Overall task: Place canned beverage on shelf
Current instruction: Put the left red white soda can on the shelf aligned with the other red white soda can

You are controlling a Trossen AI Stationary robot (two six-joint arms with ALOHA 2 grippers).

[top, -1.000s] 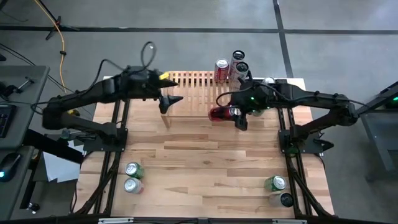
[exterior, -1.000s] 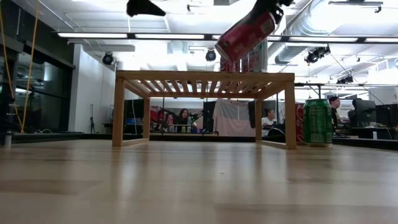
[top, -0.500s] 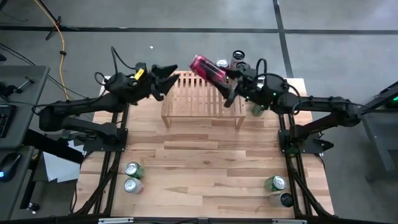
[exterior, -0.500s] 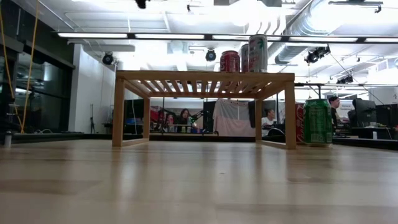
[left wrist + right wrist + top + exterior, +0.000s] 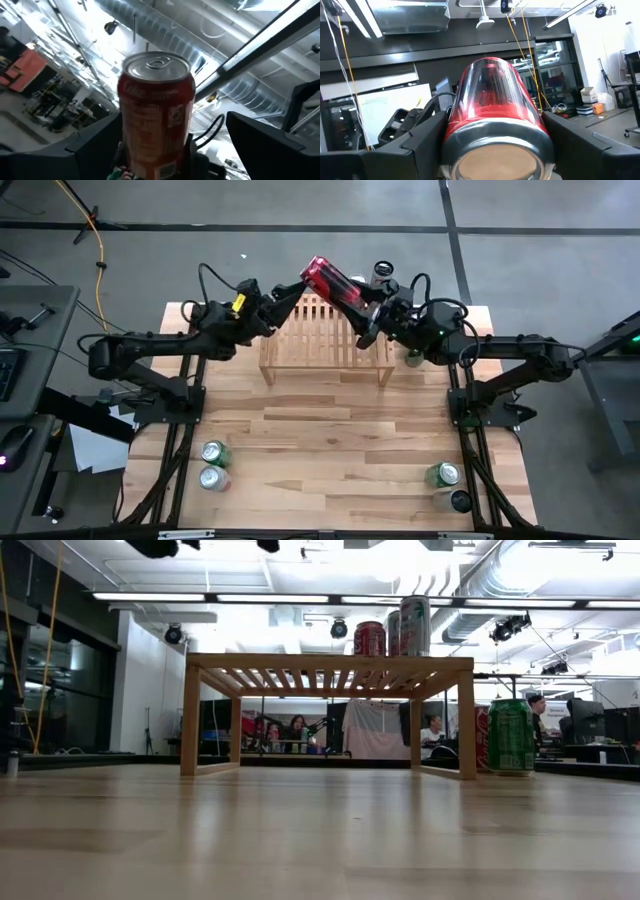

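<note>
High view, twelve o'clock edge of the tabletop (image 5: 330,440): red can (image 5: 332,284) carried aloft, tilted, over the far side of the shelf (image 5: 325,345). Pinched at its lower end by the right hand (image 5: 366,315), fingers closed against its sides, as confirmed in the right wrist view. Left hand (image 5: 288,298) spread wide, at nine o'clock of the can and near it, fingers either side of it in the left wrist view but not touching it.

Judged partway done: can lifted and brought above the shelf, not yet set down. Left to do: turned upright, lowered onto the slats, released. Possibly a handover between hands first; could not be told.

Already standing on the shelf, toward its three o'clock end, in the low view: short red can (image 5: 369,638) and tall can (image 5: 414,625), close together. Likely obstacles if the new can came down beside them; free slats toward nine o'clock.

Elsewhere: green can (image 5: 511,735) on the tabletop just beside the shelf's three o'clock leg; pair of cans (image 5: 212,464) at seven o'clock, another pair (image 5: 447,485) at five o'clock, all well apart from the work.
</note>
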